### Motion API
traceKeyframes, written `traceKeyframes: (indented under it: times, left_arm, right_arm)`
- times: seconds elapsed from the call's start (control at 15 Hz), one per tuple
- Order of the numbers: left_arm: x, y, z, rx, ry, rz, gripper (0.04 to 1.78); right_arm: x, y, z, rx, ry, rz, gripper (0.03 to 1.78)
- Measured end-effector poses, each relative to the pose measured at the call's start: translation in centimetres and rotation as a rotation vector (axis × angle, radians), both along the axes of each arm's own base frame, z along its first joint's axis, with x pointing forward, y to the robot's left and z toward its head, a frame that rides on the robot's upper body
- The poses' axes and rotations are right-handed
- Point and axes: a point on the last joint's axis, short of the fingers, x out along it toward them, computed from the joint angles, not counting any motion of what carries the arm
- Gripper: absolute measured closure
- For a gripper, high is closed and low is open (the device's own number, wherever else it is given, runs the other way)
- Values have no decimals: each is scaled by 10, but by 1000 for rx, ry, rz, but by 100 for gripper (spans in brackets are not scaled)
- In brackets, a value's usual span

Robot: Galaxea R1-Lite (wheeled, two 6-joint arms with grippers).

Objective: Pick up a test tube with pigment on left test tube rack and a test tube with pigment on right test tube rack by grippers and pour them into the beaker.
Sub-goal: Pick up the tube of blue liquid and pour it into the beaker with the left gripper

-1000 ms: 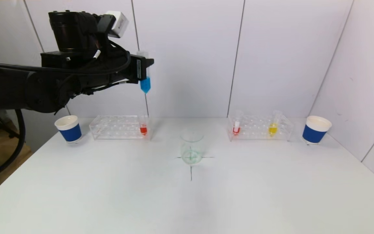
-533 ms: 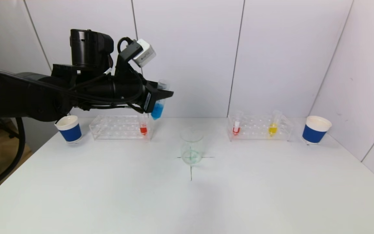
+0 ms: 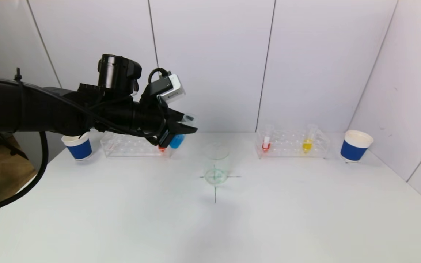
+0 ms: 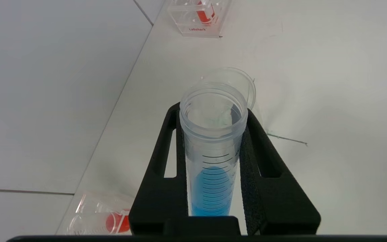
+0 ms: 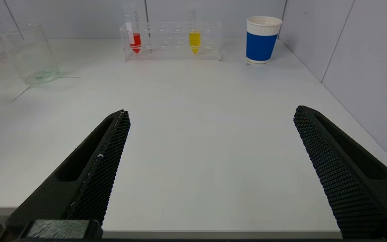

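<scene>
The left gripper [image 3: 181, 128] hangs above the white bench [image 3: 210, 219], between the clear plastic left test tube rack [image 3: 122, 144] and the clear glass beaker [image 3: 216, 164], which stands on a cross mark at the middle of the bench. Its black fingers [image 4: 264, 161] pinch a clear graduated test tube holding blue pigment [image 4: 213, 161]. The tube is tilted, its open mouth leaning toward the beaker and its blue-filled tip pointing back toward the left rack. In the left wrist view the tube's open rim lines up just before the beaker's rim, with the blue liquid sitting low in the tube.

A test tube with red pigment [image 3: 162, 148] stands at the inner end of the left rack, partly hidden behind the arm. The clear plastic right test tube rack [image 3: 292, 144] holds a second red-pigment tube [image 3: 266, 142] and a yellow-pigment tube [image 3: 307, 142], both upright.

The right gripper [image 5: 210, 168] hangs above the near part of the bench, well apart from the right rack, its fingers spread wide with nothing between them.

A blue-and-white paper cup [image 3: 77, 144] stands beyond the left rack, and another one [image 3: 355, 145] beyond the right rack.
</scene>
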Motion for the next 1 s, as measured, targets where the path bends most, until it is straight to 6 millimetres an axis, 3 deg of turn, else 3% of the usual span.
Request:
traceKeyframes:
  times: [0.47,1.0]
  left_arm:
    - [33,7,-17,183,-20,-161,137]
    - [59,-19,-39,247,-90,-256,137]
  right_arm:
    - [0,0,0,0,0,0,4]
    - [0,0,0,0,0,0,4]
